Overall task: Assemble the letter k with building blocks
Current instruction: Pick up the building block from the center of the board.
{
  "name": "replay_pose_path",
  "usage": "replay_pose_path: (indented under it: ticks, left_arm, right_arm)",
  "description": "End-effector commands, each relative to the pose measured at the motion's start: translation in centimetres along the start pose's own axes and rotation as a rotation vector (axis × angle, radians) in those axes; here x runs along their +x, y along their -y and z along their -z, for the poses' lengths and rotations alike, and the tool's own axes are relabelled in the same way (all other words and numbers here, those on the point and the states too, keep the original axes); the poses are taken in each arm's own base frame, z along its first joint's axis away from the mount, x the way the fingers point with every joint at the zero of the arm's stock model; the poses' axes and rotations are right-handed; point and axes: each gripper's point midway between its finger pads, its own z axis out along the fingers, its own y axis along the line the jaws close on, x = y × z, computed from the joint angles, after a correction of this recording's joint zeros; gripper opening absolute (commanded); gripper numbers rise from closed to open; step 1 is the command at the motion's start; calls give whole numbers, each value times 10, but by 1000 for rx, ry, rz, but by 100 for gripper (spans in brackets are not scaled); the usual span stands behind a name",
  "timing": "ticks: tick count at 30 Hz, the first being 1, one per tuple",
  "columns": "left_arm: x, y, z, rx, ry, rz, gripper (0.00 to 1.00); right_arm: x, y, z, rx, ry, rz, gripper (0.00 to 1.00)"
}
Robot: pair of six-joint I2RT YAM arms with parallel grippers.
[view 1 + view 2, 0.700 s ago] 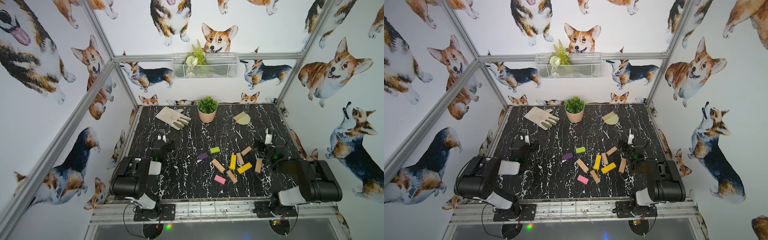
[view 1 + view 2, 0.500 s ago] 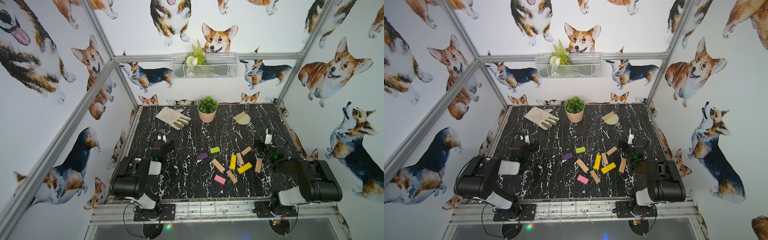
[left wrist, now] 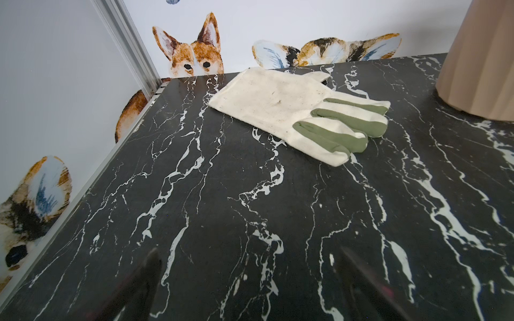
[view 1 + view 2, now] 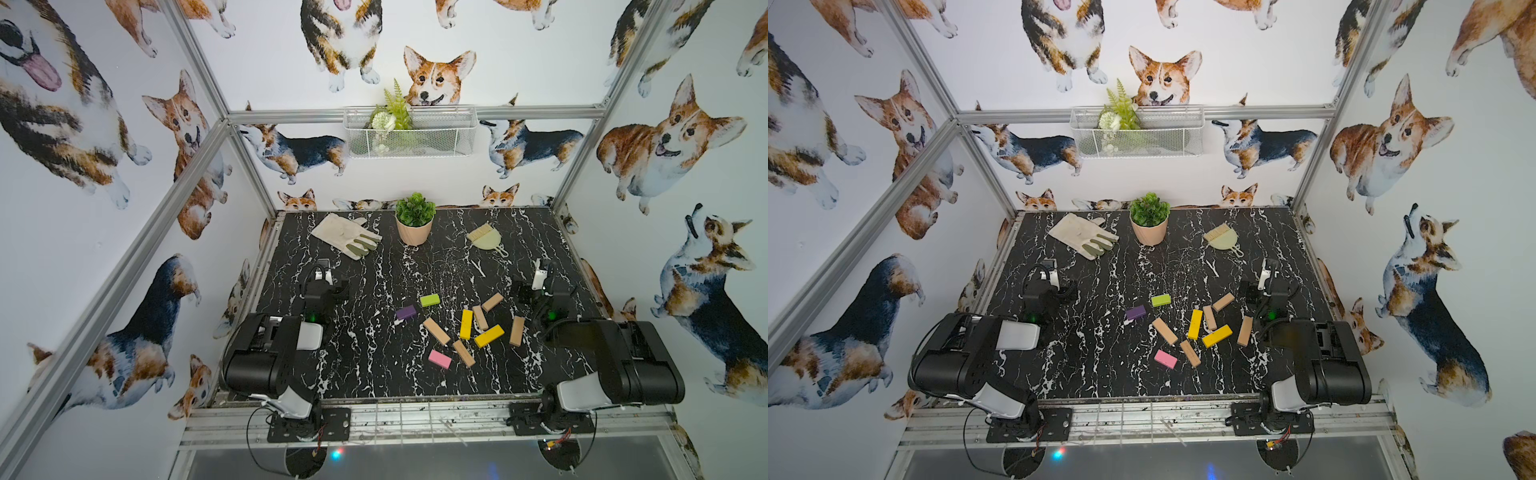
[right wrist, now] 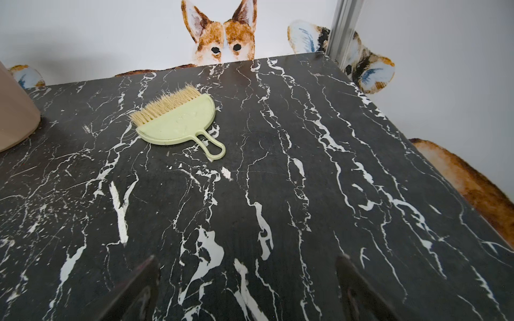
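Both claws are released and hold nothing: left claw (image 3: 249, 258) and right claw (image 5: 246, 261), jaws wide over bare worktop (image 4: 361, 332). The building blocks (image 4: 466, 324) lie flat, scattered over the middle and right-of-middle of the near part, between the two arms. No k started yet, I judge.

Start with the lone tan bar (image 4: 517, 331) nearest the right arm. It's clear of its neighbours, so pinch across its narrow sides and lay it as the spine on open worktop. Leave the crowded yellow bars (image 4: 489, 336) for later; you'd likely nudge what's beside them.

Both top views show all ten blocks. The wrist views show none, only the glove (image 3: 278, 105), pot (image 3: 478, 61) and brush with dustpan (image 5: 178, 122). The jaw gap reads clearly only from the wrists.
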Motion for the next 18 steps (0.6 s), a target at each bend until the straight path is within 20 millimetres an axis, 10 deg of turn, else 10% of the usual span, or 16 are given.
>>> replay_pose_path:
  ticks: [1,18]
  left_arm:
    - [-9,0,0,5,33,1,100]
    - [-8,-16,0,-88,32,36,100]
  right_arm:
    - [-10,3,0,18,37,-18,99]
    - [-11,22,5,144,67,-66,99]
